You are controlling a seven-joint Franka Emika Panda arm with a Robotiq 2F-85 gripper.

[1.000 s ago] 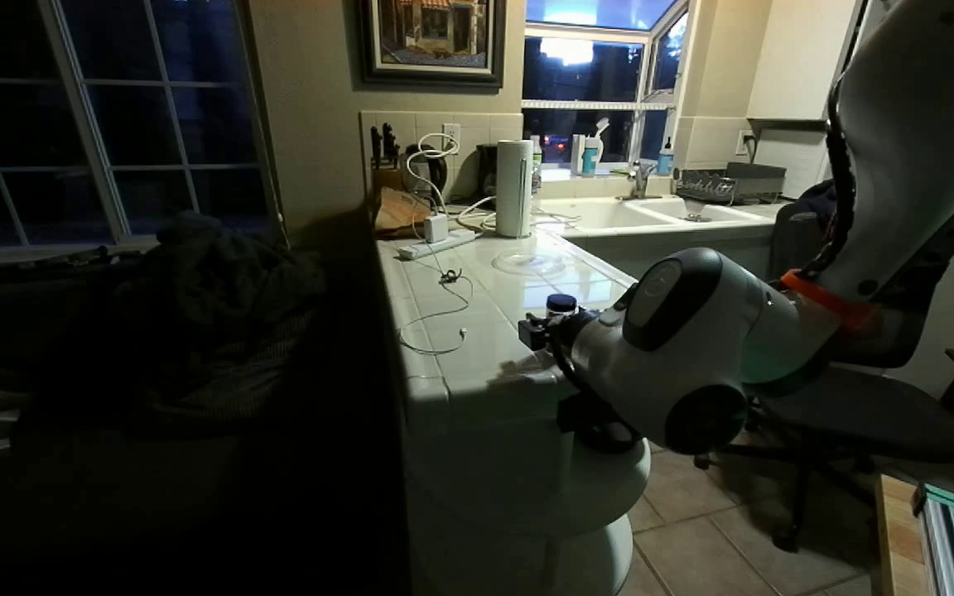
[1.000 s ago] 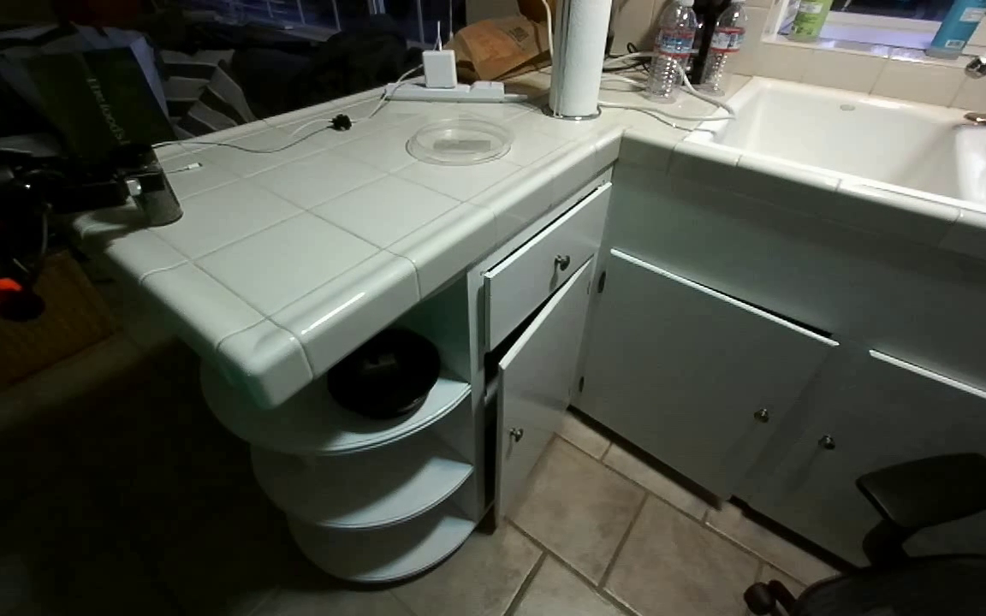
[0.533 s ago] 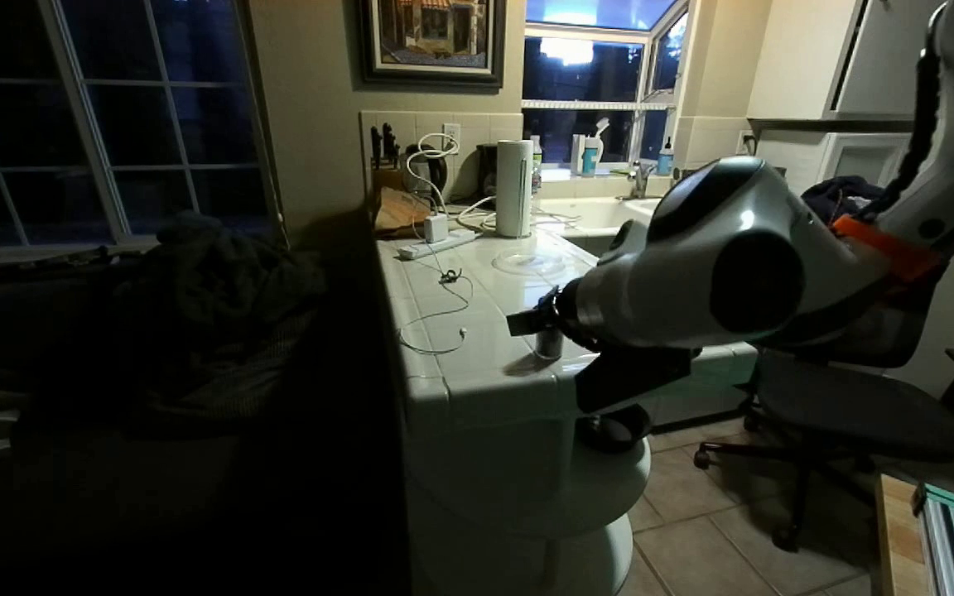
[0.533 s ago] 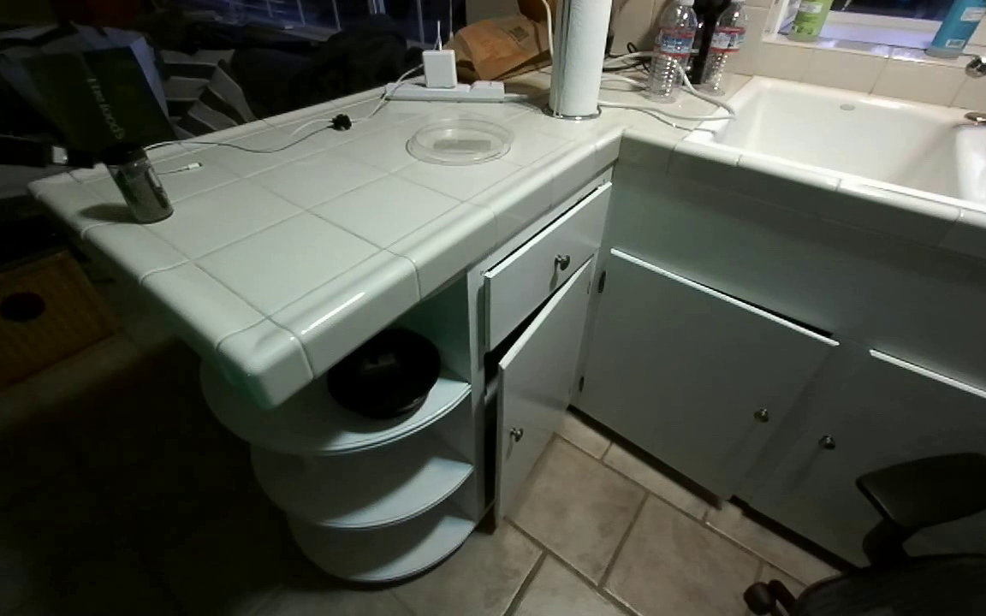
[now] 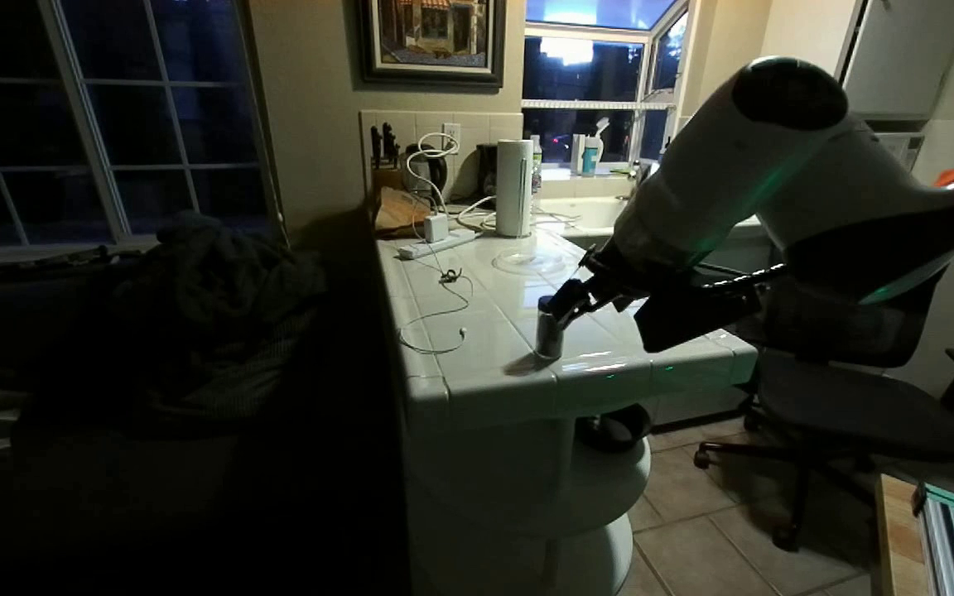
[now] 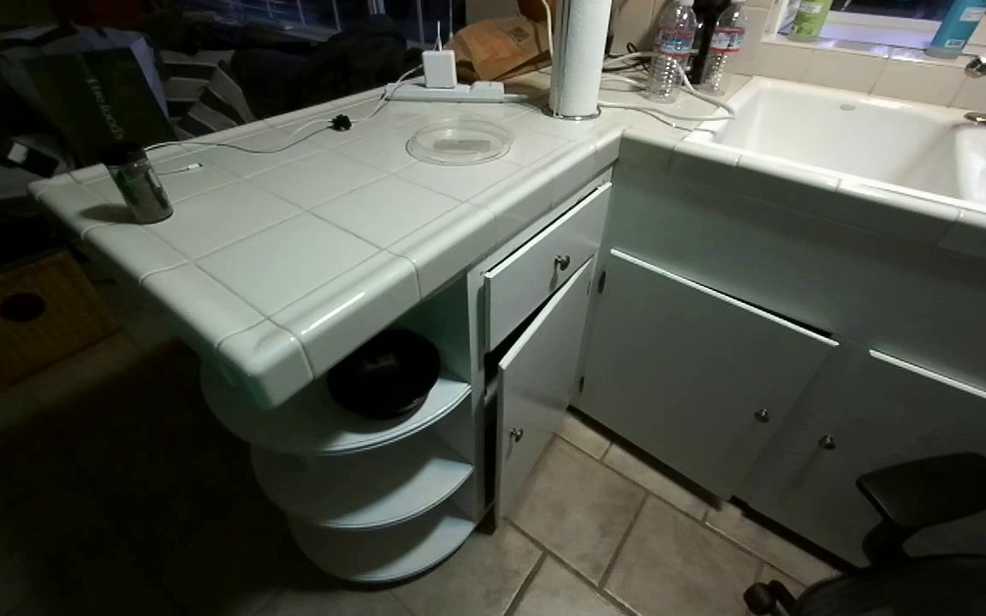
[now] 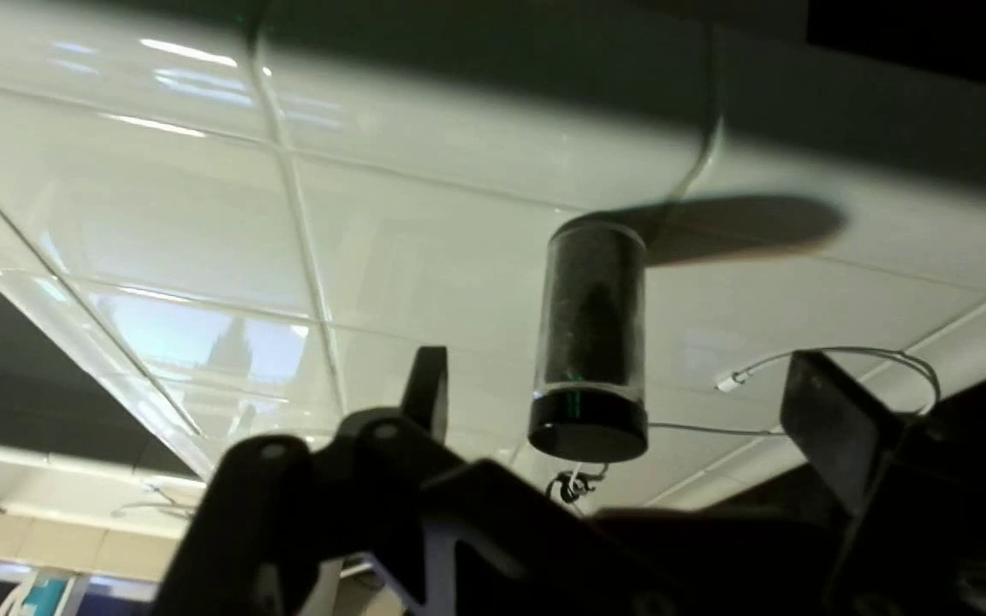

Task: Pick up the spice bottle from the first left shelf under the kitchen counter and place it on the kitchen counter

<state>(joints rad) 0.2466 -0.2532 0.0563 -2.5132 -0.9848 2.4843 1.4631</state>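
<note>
The spice bottle, clear with dark contents and a dark cap, stands upright on the kitchen counter near its end edge. It shows in both exterior views [image 5: 550, 335] [image 6: 144, 193] and, upside down, in the wrist view [image 7: 593, 316]. The kitchen counter [image 6: 288, 257] has white glossy tiles and also shows in an exterior view [image 5: 489, 368] and the wrist view [image 7: 424, 257]. My gripper [image 7: 626, 406] is open, its fingers wide apart with the cap seen between them and no contact visible. In an exterior view the gripper [image 5: 570, 303] is beside the cap.
A clear round lid [image 6: 459, 141], a power strip [image 6: 446, 91], a loose cable [image 6: 270, 147] and a paper towel roll [image 6: 579, 60] are on the counter. Rounded shelves [image 6: 365, 505] hold a black bowl [image 6: 383, 374]. A cabinet door [image 6: 544, 376] stands ajar. An office chair [image 5: 850, 406] stands nearby.
The arm has swung up and back, so the gripper now tilts down with the bottle's cap seen between its open fingers. The bottle stays standing on the counter, uncovered in both exterior views.
</note>
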